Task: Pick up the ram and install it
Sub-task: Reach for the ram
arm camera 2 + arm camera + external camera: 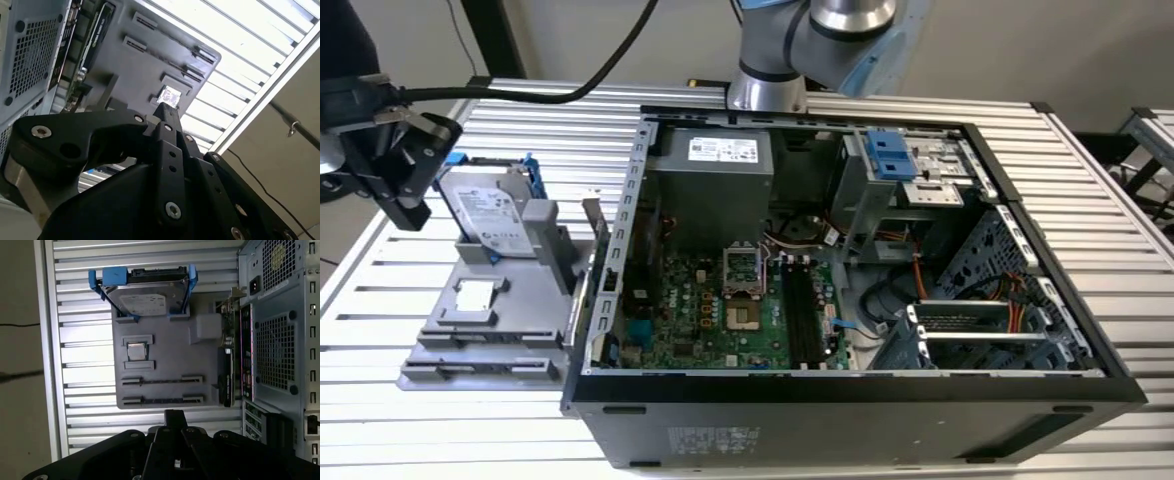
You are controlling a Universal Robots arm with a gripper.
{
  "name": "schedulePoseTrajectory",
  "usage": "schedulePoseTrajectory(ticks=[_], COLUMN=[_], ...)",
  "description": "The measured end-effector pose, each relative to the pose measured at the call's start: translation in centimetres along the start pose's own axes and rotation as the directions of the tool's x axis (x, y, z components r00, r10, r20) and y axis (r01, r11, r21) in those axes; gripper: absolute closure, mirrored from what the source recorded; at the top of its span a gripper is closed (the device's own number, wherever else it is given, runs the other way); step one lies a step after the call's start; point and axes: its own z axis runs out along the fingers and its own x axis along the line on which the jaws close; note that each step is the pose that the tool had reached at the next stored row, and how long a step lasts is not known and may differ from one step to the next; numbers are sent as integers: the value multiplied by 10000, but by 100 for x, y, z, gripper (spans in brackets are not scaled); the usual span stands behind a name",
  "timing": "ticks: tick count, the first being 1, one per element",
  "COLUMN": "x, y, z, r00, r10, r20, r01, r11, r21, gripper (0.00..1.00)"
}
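Black and angular, the end effector (410,216) hangs at the exterior view's left over a grey moulded tray (520,322) on the ribbed aluminium counter (1094,190). A silver-labelled hard drive (491,215) leans in a blue frame just beside it. To the exterior view's right lies the open computer case (854,410), its green motherboard (700,310) bearing long black slots (803,310). The arm's grey column (771,70) is cut off at the frame edge. In the second wrist view the matte bolted linkages crowd the foreground. The fingertips (168,111) are drawn together with nothing seen between them, in front of a small shiny square chip (171,94) seated in the tray. In the first wrist view the end effector (174,415) points toward two long narrow grooves (162,381) in the tray, each showing a thin dark line. Whether either line is the ram cannot be told, nor whether it sits in the motherboard slots. A dark expansion card (227,365) stands on edge between the tray and the case's perforated wall (275,340).
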Motion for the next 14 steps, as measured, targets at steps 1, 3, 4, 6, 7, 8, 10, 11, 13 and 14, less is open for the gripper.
schedulePoseTrajectory(ticks=[1, 3, 4, 6, 7, 8, 10, 11, 13, 14], x=[3, 5, 5, 5, 5, 5, 5, 5, 5, 5], y=[-11, -12, -13, -13, -13, -13, -13, -13, -13, -13], z=[0, 0, 0, 0, 0, 0, 0, 0, 0, 0], r00=[10000, 10000, 10000, 10000, 10000, 10000, 10000, 10000, 10000, 10000], r10=[-3, -3, -3, -4, -4, -4, -4, -4, -4, -4], r20=[4, 6, 6, 6, 6, 6, 6, 6, 7, 6], r01=[3, 3, 3, 4, 4, 4, 4, 4, 4, 4], r11=[10000, 10000, 10000, 10000, 10000, 10000, 10000, 10000, 10000, 10000], r21=[1, 0, 1, 2, 2, 2, 2, 3, 3, 3], gripper=[100, 100, 100, 100, 100, 100, 100, 100, 100, 100])
